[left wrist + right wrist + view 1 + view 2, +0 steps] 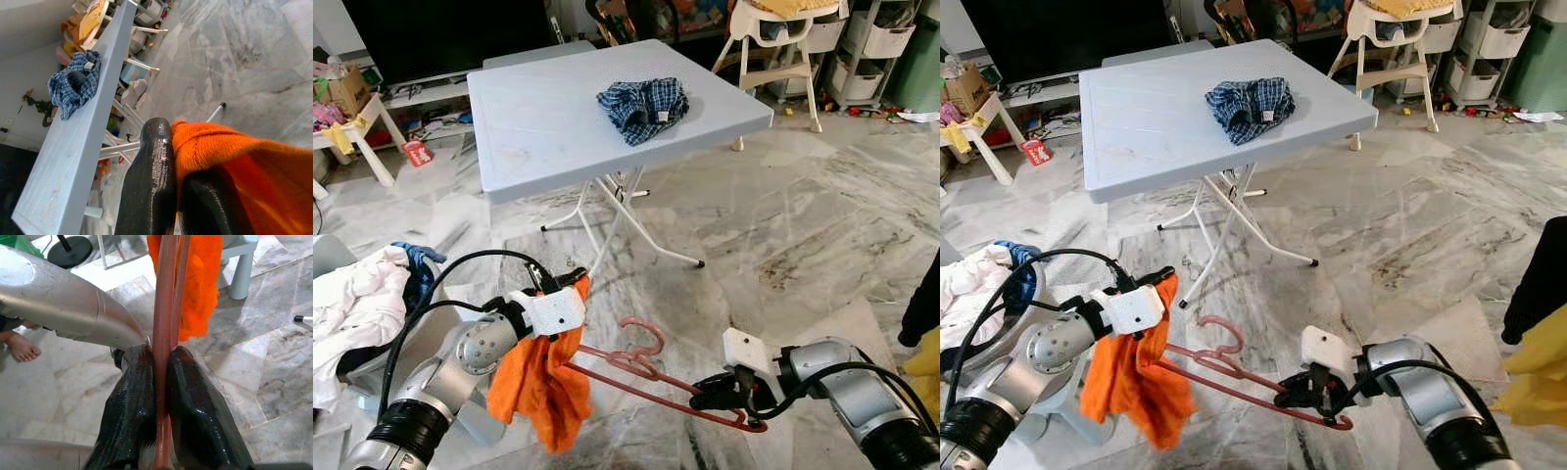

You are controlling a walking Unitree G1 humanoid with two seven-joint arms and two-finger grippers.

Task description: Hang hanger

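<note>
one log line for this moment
left gripper: shut on orange cloth | right gripper: shut on pink hanger | table: checked cloth

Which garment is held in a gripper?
The orange cloth, pinched by the left gripper; the blue plaid garment lies loose on the grey folding table.

Hanger (651, 377) end under orange cloth (543, 387)

Plaid cloth (643, 106) on folding table (538, 127).
</note>
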